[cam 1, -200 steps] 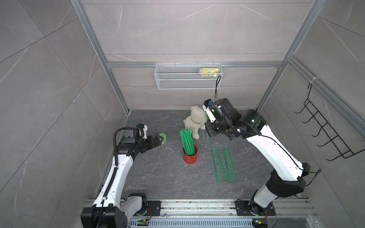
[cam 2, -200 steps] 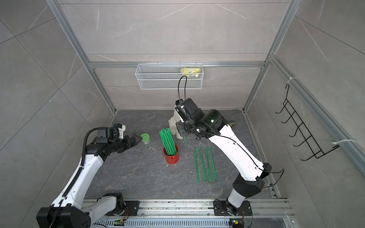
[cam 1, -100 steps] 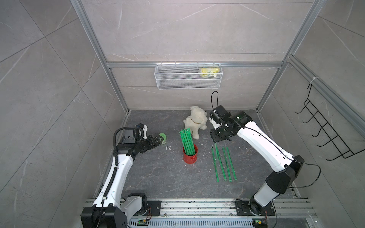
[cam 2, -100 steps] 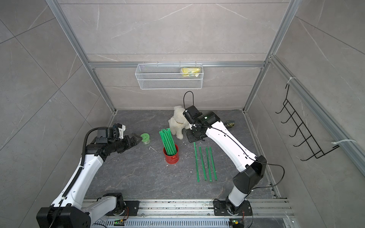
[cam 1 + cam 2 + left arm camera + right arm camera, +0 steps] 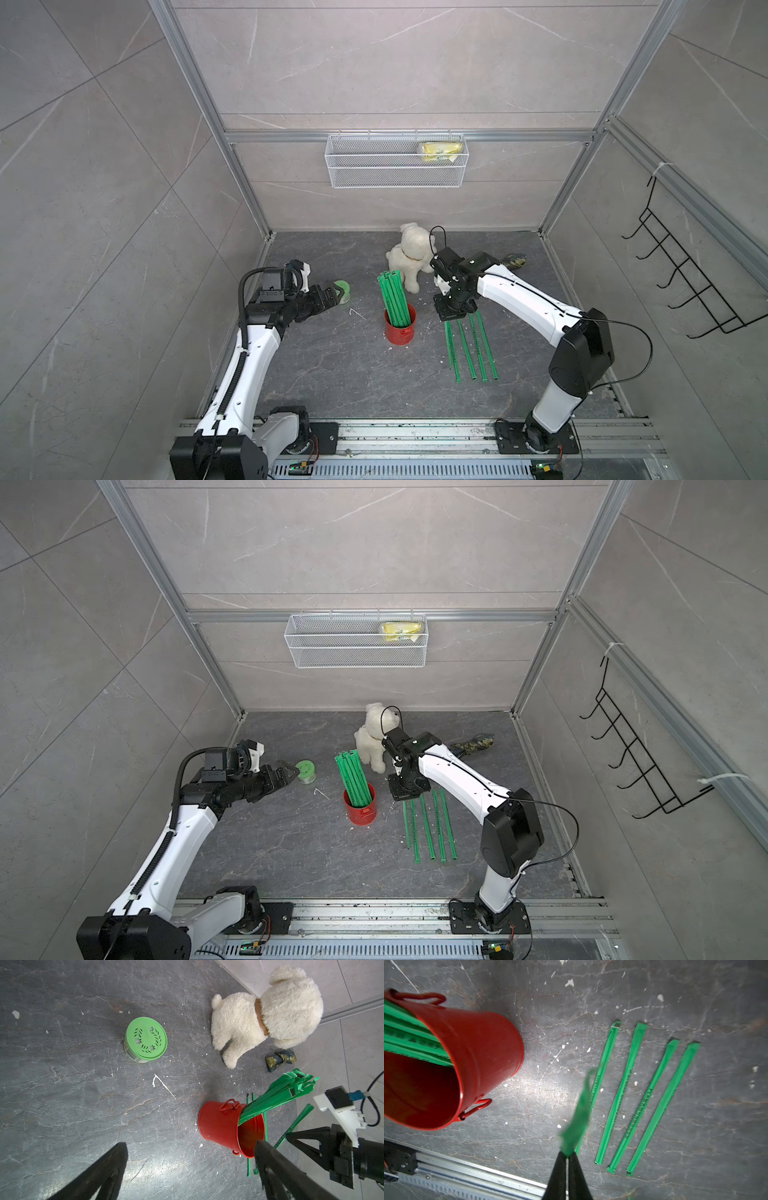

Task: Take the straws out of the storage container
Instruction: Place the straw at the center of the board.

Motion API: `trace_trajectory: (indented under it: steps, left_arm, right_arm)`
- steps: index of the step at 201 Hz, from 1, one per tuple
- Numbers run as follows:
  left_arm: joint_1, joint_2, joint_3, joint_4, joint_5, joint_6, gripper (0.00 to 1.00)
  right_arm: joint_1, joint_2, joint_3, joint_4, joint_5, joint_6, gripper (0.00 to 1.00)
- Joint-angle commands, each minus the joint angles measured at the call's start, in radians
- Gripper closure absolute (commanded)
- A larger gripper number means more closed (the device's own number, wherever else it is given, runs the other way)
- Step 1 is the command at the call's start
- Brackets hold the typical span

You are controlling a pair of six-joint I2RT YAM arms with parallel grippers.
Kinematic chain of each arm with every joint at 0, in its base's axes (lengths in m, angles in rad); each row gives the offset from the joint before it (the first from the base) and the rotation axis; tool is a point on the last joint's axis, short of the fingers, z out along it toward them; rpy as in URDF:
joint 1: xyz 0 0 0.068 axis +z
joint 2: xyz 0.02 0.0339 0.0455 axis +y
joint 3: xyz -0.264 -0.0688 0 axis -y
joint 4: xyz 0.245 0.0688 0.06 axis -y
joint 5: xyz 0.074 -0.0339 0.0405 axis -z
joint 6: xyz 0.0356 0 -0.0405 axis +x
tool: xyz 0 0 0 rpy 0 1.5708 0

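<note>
Dropped low, right pincer [image 5: 568, 1154] clamps one straw [image 5: 579, 1110]; left pincer [image 5: 336, 296] gapes, arm [image 5: 249, 361] outstretched.

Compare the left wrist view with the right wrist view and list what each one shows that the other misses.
Left wrist only: the green-lidded jar, the plush dog, a patterned pouch and the open left gripper. Right wrist only: four laid-out straws seen whole, side by side, and the metal rail. Both: the red can with its bundle of straws, and the shut right gripper pinching one straw.
</note>
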Motion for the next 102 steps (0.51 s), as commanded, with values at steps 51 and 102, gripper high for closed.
trace_trajectory:
  steps: [51, 102]
  left_arm:
    - [-0.001, -0.003, 0.045, -0.009, 0.024, 0.025, 0.00]
    - [-0.001, -0.004, 0.045, -0.009, 0.024, 0.024, 0.00]
  right_arm:
    - [-0.005, 0.090, -0.063, 0.090, -0.074, 0.039, 0.92]
    - [-0.017, 0.119, -0.106, 0.122, -0.081, 0.040, 0.92]
